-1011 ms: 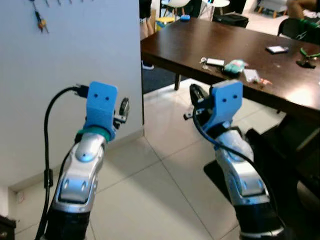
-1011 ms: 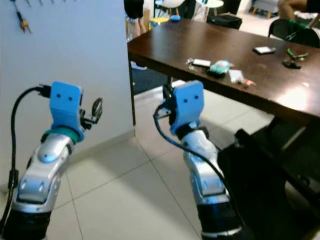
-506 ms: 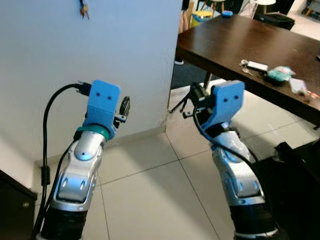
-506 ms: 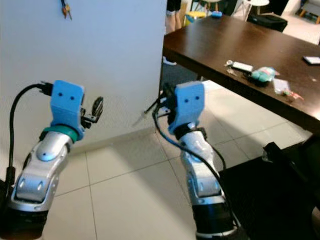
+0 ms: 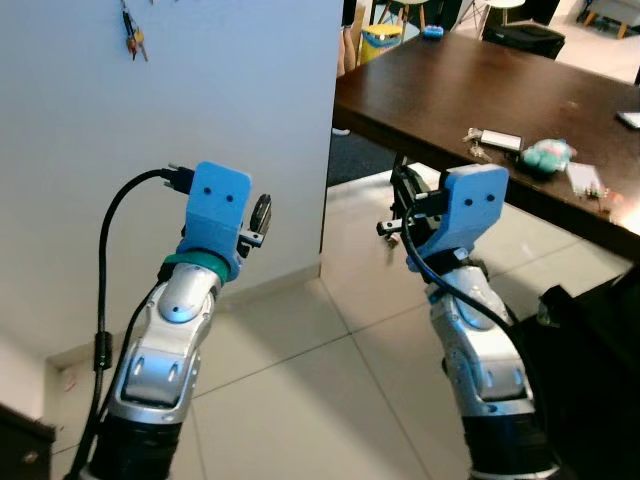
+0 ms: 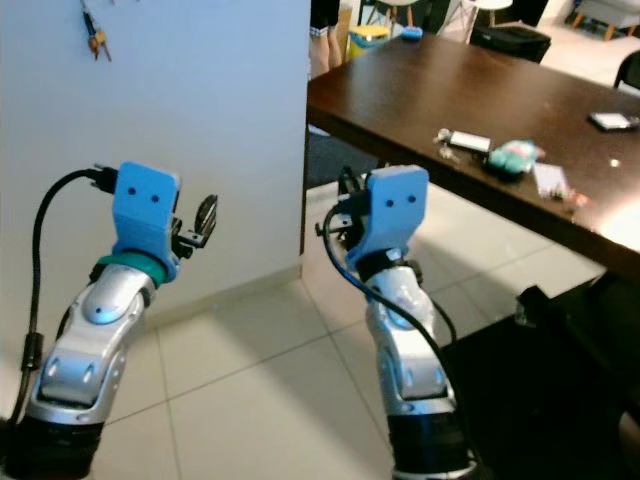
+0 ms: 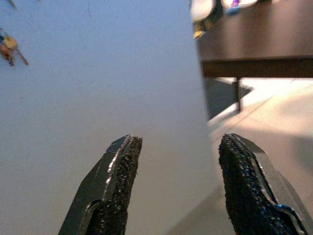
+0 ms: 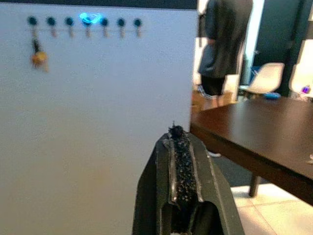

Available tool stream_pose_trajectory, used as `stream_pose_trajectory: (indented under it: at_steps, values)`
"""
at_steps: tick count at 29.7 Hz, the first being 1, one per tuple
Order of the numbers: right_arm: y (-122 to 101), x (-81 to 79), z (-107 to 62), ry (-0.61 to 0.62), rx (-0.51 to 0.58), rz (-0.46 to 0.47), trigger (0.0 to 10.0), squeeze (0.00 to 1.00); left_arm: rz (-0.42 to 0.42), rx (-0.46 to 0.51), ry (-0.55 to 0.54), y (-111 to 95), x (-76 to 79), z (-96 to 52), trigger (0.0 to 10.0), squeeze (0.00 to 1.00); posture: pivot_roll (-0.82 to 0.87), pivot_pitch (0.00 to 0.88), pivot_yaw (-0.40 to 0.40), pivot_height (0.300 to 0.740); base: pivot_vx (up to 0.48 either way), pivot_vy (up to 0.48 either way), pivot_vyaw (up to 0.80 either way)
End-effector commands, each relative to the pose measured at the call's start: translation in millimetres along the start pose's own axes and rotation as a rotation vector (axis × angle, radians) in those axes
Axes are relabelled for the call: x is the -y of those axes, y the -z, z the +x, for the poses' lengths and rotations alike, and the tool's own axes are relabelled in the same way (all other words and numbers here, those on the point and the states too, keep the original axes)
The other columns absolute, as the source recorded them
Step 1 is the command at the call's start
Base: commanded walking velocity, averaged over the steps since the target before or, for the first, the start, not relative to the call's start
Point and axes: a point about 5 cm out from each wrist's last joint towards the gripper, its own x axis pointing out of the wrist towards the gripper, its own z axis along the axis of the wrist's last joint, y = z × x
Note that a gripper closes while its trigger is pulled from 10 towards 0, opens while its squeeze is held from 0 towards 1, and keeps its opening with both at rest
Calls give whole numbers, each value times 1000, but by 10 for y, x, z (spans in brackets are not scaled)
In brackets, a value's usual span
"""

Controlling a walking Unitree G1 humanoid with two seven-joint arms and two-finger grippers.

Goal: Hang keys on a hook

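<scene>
I take the white wall (image 5: 200, 90) as my reference. In the head views both arms are raised in front of it. The left gripper (image 7: 178, 191) points at the wall face, and its wrist view shows the two fingers (image 7: 117, 181) well apart with nothing between them. The right gripper (image 8: 182, 171) is held near the wall's corner edge, well above the height of the dark table (image 5: 480, 90); its wrist view shows the two fingers pressed together, and I cannot make out anything held between them.

The right wrist view gives what the head views cut off: a row of hooks (image 8: 85, 22) along the top of the wall, with one bunch of keys (image 8: 38, 56) hanging from the hook at one end of the row. The head views catch those same keys high on the wall, above the left arm, but not the hooks. The left wrist view shows the keys at the frame edge, far up the wall from the open fingers.

A second bunch of keys on the table (image 5: 478, 137) lies beside a small card (image 5: 502, 141) and a green item (image 5: 546, 155), beyond the wall's corner and well apart from the right gripper. A person (image 8: 222, 44) stands past the wall's corner, behind the table.
</scene>
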Motion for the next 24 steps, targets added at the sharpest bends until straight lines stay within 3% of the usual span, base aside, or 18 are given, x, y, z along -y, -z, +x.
stream_pose_trajectory:
  at_steps: [1,7,24]
  values:
    - [22,115,-53,39,-8,-19,10000,0,-13,3,41,-9,109,-1,10000,0,-138,20,92,740,465,0,0]
    - [29,127,-66,32,-16,-34,10000,0,1,-27,11,79,41,-46,10000,0,-138,21,91,740,465,0,0]
    - [43,119,-57,11,-25,-58,10000,0,3,-28,0,81,28,-50,10000,0,-133,15,85,740,465,0,649]
